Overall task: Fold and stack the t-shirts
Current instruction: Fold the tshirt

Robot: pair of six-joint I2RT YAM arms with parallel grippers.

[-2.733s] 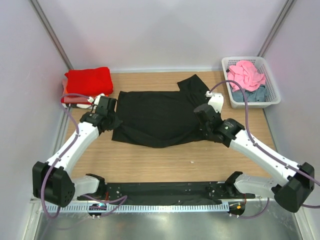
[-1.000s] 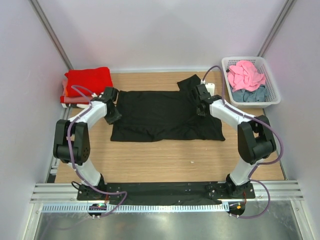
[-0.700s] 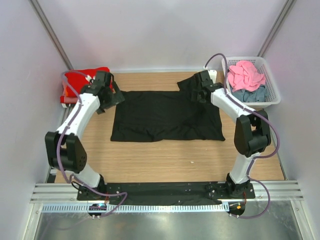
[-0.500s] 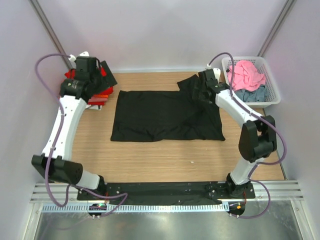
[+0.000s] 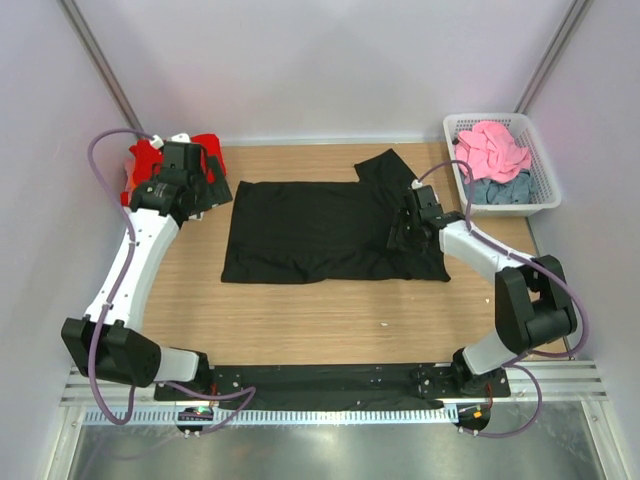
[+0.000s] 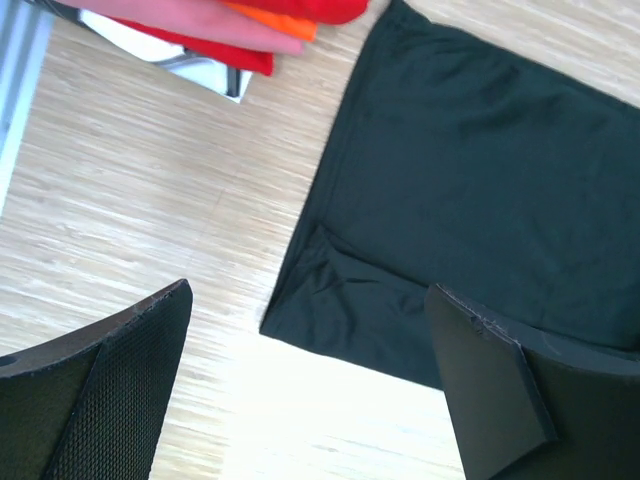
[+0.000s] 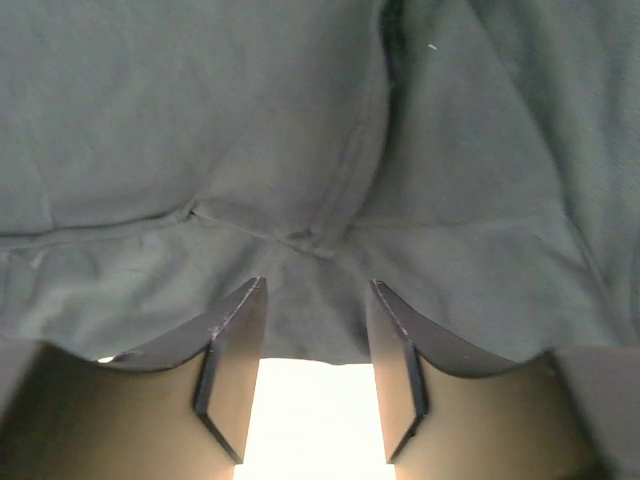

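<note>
A black t-shirt (image 5: 320,228) lies flat and partly folded mid-table, one sleeve sticking out at the back right (image 5: 383,167). My right gripper (image 5: 399,236) is low over the shirt's right part. In the right wrist view its jaws (image 7: 318,300) stand partly apart, with the shirt's hem (image 7: 300,335) lying flat in the gap, not pinched. My left gripper (image 5: 208,190) hovers wide open and empty (image 6: 310,400) left of the black shirt (image 6: 470,170). Folded red shirts (image 5: 147,158) are stacked at the back left; their red, orange, pink and white edges (image 6: 210,22) show in the left wrist view.
A white lattice basket (image 5: 545,185) at the back right holds a crumpled pink shirt (image 5: 492,147) on a grey-blue one (image 5: 503,190). Walls close in the table on three sides. Bare wood (image 5: 330,320) lies between the shirt and the arm bases.
Both grippers let go of the black shirt's back edge. The left rose over the red stack, then came back toward the shirt, wide open. The right moved nearer along the right side, jaws narrowing.
</note>
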